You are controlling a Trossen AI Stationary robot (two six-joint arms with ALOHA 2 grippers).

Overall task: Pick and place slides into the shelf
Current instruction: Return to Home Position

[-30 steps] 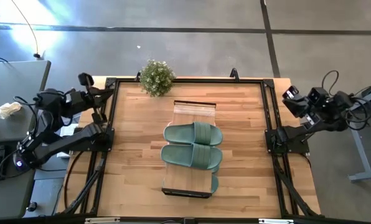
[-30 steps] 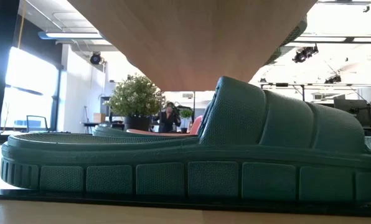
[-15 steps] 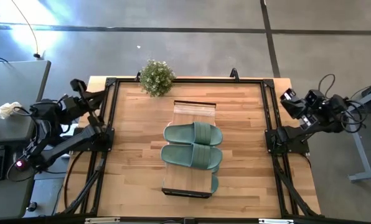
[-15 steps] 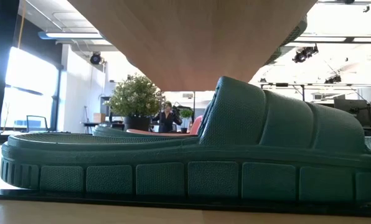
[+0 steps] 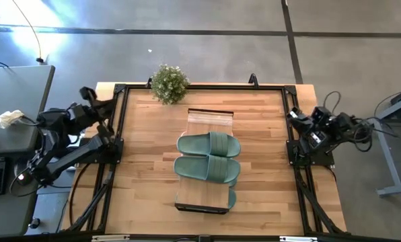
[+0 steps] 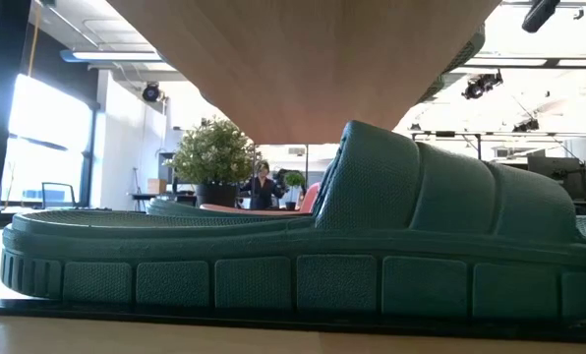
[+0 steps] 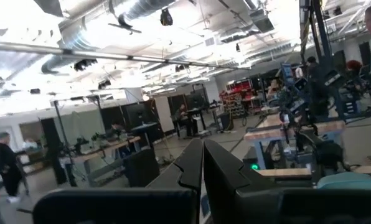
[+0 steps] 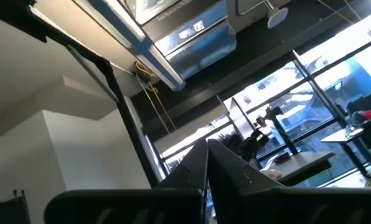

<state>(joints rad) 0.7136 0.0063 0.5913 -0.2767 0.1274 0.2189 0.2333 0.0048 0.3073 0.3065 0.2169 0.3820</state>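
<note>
Slides (image 5: pixel 208 145) on shelf (image 5: pixel 210 119), between left gripper (image 5: pixel 90 95), right gripper (image 5: pixel 294 115)

A small potted plant (image 5: pixel 169 83) stands at the wooden table's (image 5: pixel 261 168) far edge.

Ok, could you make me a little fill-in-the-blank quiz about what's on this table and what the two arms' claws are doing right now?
1. On top of the long light-wood shelf lie ____ sage-green rubber slides, side by side.
2. The left gripper and the right gripper are both ____ and hold nothing.
3. At the edge of the wooden table, beyond the shelf's short end, stands a bushy green potted ____.

Missing words: two; shut; plant.
</note>
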